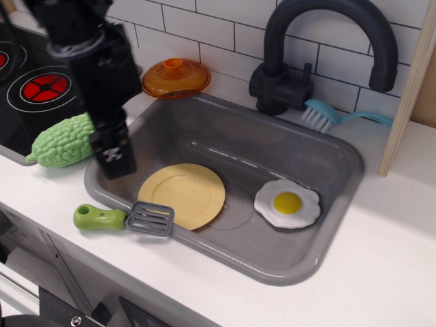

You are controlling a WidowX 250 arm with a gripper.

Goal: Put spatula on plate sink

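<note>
The spatula has a light-green handle and a grey slotted head. It lies across the front-left rim of the grey sink, with its head touching the edge of the pale-yellow plate. The plate lies flat on the sink floor at the left. My black gripper hangs over the sink's left rim, above and a little behind the spatula's handle and apart from it. Its fingers point down, it holds nothing, and it looks open.
A bumpy green gourd lies on the counter left of the sink, partly behind my arm. A fried egg lies in the sink at the right. An orange lid, a black faucet and a teal brush stand behind. The stove is at the far left.
</note>
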